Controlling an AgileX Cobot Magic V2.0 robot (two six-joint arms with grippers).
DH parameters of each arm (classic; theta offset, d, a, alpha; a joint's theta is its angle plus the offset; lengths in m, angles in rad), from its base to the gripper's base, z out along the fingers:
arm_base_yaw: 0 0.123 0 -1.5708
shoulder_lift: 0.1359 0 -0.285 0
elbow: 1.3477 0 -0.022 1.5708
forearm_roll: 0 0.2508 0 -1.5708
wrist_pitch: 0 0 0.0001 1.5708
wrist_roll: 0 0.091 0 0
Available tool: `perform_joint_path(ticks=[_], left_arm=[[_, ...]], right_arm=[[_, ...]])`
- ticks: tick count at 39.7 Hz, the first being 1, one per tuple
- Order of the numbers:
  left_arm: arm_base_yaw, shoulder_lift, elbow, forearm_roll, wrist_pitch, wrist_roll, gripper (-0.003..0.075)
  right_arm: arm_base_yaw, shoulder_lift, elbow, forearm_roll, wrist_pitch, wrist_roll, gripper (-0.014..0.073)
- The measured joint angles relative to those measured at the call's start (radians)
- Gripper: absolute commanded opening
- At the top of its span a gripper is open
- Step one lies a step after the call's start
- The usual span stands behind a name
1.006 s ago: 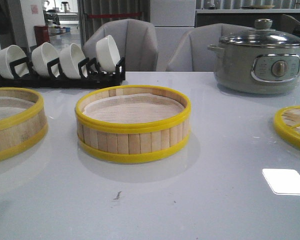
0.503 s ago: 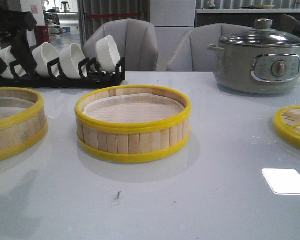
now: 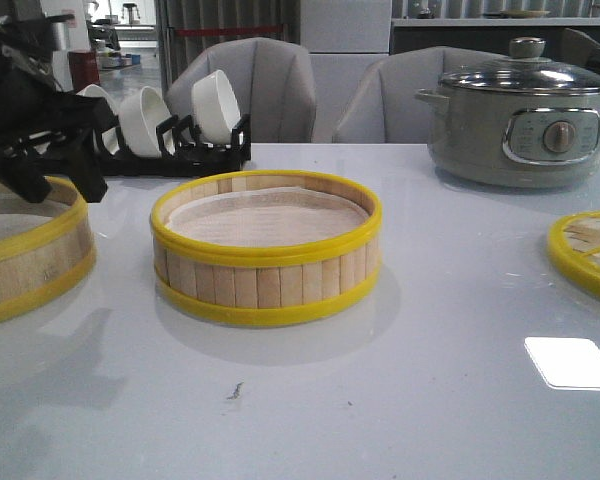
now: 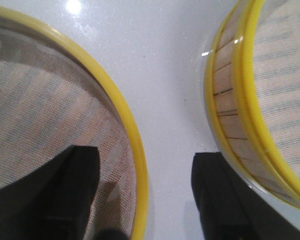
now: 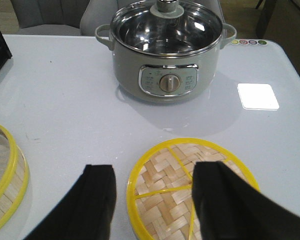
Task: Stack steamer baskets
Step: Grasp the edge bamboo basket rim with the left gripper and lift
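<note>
Glossy white table [image 3: 430, 400] bears round, yellow-rimmed bamboo-slat steamer baskets [image 3: 266, 246].

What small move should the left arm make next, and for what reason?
Probably lower the open left gripper a little, then close. In the left wrist view its fingers straddle the yellow rim of the left steamer basket, one over the liner, one over the table, and the middle basket waits beside it.

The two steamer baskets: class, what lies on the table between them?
Nothing: only bare white table separates the left steamer basket from the middle steamer basket, shown best in the left wrist view.
</note>
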Motion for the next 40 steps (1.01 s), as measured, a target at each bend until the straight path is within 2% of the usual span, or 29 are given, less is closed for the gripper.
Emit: perform_joint_path(ticks=[20, 23, 25, 29, 32, 40], left_arm=[[0.000, 0.089, 0.000, 0.004, -0.023, 0.000, 0.0451], [0.000, 0.089, 0.000, 0.004, -0.025, 0.000, 0.0384], [0.000, 0.089, 0.000, 0.004, -0.025, 0.000, 0.0298], [0.000, 0.089, 0.000, 0.004, -0.025, 0.000, 0.0076], [0.000, 0.089, 0.000, 0.004, -0.019, 0.000, 0.0104], [0.000, 0.089, -0.019, 0.006, 0.017, -0.002, 0.0087]], right_arm=[[0.000, 0.000, 0.000, 0.000, -0.008, 0.000, 0.0462], [0.000, 0.000, 0.000, 0.000, -0.008, 0.000, 0.0462], [0.000, 0.000, 0.000, 0.000, -0.010, 0.000, 0.0462], [0.000, 0.000, 0.000, 0.000, -0.014, 0.000, 0.0462], [0.000, 0.000, 0.000, 0.000, -0.015, 0.000, 0.0462], [0.000, 0.000, 0.000, 0.000, -0.015, 0.000, 0.0462]])
